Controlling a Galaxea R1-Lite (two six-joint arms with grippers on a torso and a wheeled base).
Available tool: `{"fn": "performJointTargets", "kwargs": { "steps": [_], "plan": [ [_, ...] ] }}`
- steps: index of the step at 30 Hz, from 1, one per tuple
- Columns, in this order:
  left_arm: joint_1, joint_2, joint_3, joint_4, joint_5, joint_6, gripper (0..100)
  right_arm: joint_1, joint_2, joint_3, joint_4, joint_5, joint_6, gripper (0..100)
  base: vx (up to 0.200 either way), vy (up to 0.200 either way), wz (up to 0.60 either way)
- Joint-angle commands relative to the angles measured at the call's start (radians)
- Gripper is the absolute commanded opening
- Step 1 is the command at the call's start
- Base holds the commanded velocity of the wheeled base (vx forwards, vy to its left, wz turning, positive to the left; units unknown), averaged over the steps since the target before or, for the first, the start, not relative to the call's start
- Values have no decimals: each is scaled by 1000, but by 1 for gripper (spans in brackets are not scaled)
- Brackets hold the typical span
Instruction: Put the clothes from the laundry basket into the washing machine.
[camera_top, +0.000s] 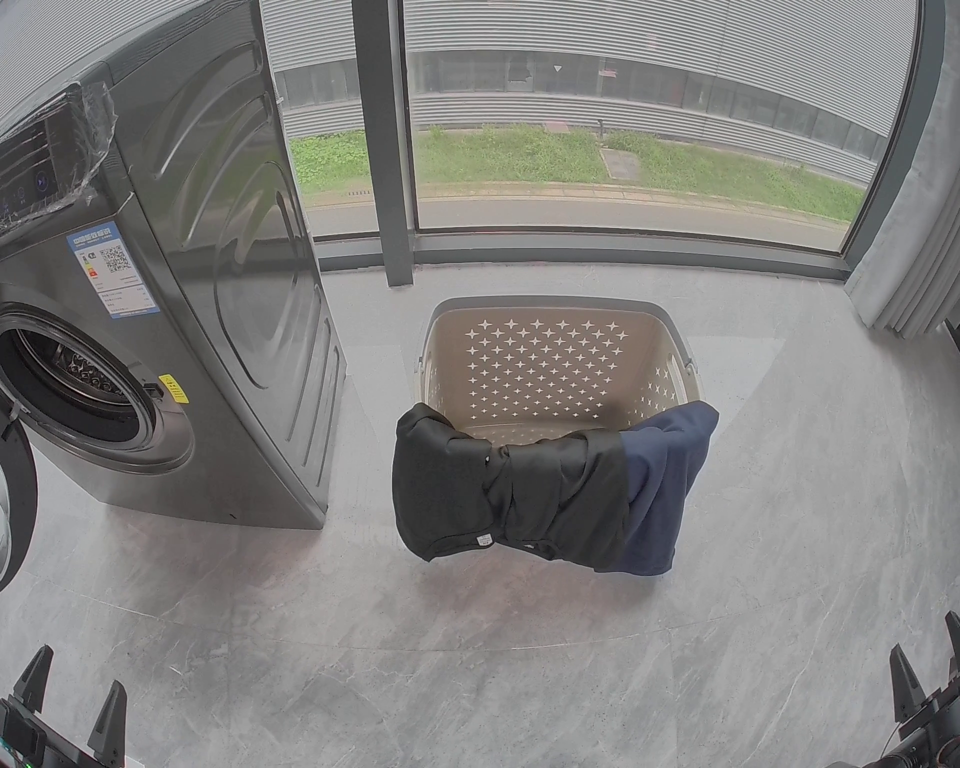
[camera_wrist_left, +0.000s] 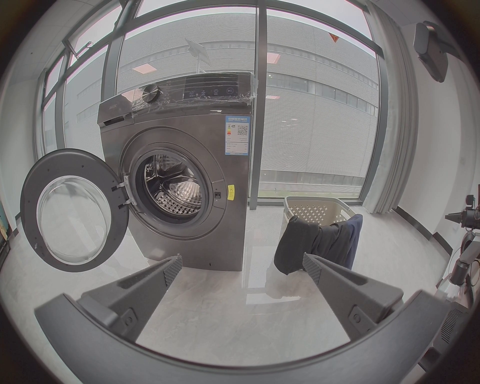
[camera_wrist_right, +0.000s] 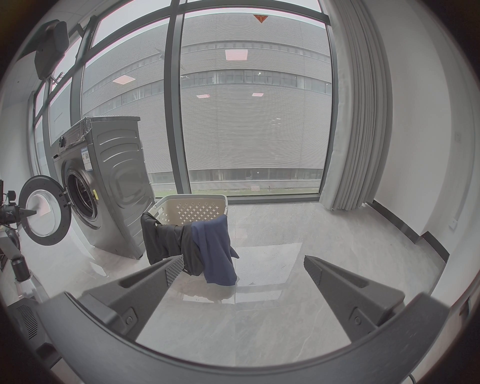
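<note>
The washing machine (camera_top: 200, 300) is standing on the floor (camera_top: 500, 660) by its window edge with its door (camera_wrist_left: 75, 210) hanging open. It is wearing a blue-and-white label (camera_top: 112, 268) with a square code, and a yellow sticker (camera_top: 173, 389) beside the opening; the print is too small to read. Just beside it, the laundry basket (camera_top: 560, 303) is carrying a black garment (camera_top: 500, 490) and a navy garment (camera_top: 660, 480). Both are lying lengthwise along its near rim and hanging down outside. The left hand (camera_wrist_left: 241, 260) and right hand (camera_wrist_right: 242, 260) are hovering open and empty, well apart from the basket.

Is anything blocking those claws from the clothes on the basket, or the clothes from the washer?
Nothing visible. Bare floor lies between the left claw, the right claw and the clothes draped over the laundry basket's near rim. Floor also separates the basket from the washing machine, whose door stands open.
</note>
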Motion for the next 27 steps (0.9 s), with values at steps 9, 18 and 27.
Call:
{"fn": "performJointTargets", "kwargs": {
  "steps": [9,18,27],
  "plan": [
    [1,-9,16,0,0,1,100,1,-7,18,0,0,0,100,0,0,0],
    [-1,-9,16,0,0,0,100,0,-7,18,0,0,0,100,0,-44,0],
    [1,-9,16,0,0,0,100,0,-7,18,0,0,0,100,0,0,0]
  ]
}}
